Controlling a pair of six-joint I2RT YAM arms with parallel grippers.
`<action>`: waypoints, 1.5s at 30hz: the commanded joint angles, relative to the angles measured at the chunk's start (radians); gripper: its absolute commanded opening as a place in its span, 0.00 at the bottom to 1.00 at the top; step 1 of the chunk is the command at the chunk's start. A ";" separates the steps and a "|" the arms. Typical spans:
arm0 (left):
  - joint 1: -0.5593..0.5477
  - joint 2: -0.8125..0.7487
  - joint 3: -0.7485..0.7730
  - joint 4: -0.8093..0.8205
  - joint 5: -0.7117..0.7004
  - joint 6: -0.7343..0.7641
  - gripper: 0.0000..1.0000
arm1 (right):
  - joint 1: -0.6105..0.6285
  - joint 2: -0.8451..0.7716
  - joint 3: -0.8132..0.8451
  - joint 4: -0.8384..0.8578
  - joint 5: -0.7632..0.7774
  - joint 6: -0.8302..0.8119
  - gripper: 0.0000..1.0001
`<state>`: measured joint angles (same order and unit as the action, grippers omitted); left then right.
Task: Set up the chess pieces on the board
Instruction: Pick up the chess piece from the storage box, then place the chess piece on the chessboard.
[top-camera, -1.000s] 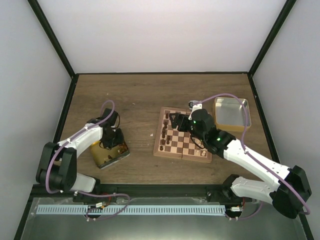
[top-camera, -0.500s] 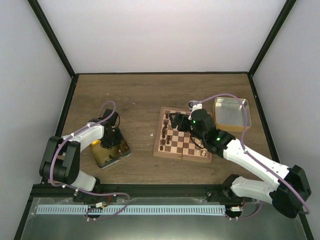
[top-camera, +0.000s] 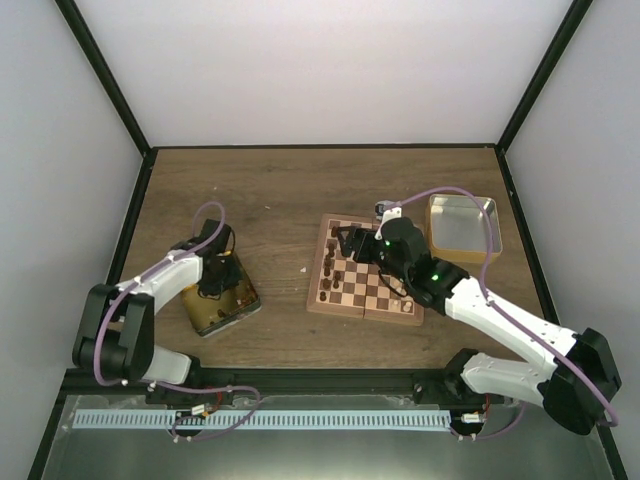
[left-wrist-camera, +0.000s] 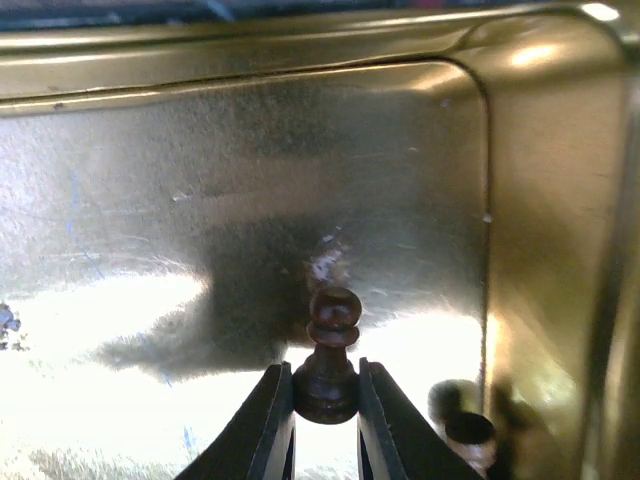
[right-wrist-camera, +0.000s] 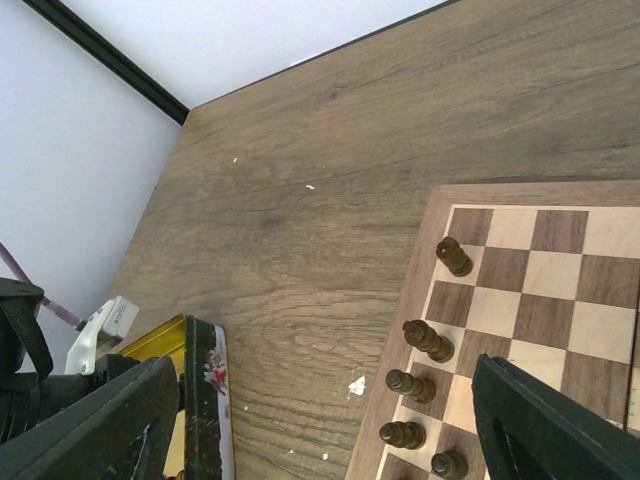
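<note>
Pickup step, I reckon: left claw (left-wrist-camera: 325, 400) pinched tight on a dark pawn (left-wrist-camera: 331, 340) inside the gold tin (left-wrist-camera: 540, 200), near the tabletop's left edge. Right claw (top-camera: 350, 240) gapes empty over the board (top-camera: 340, 309). Next it probably needs lifting clear and carrying over.

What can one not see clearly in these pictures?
Left wrist view: second piece blurred, cut by the lower edge.
Top view: pieces on the board too small to identify.
Right wrist view: the frame cuts off most of the board.
</note>
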<state>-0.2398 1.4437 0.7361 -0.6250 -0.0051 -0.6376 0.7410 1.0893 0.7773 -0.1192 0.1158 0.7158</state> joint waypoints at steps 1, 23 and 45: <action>0.005 -0.082 -0.004 -0.024 0.047 -0.008 0.14 | -0.003 0.018 0.051 0.044 -0.048 -0.009 0.82; -0.149 -0.378 -0.050 0.330 0.477 0.062 0.19 | -0.023 0.360 0.291 0.054 -0.660 -0.059 0.84; -0.293 -0.290 -0.058 0.554 0.697 0.168 0.18 | -0.127 0.460 0.335 -0.071 -1.015 -0.079 0.59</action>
<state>-0.5270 1.1465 0.6819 -0.0998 0.6590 -0.5117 0.6167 1.5276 1.0569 -0.1944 -0.8131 0.6273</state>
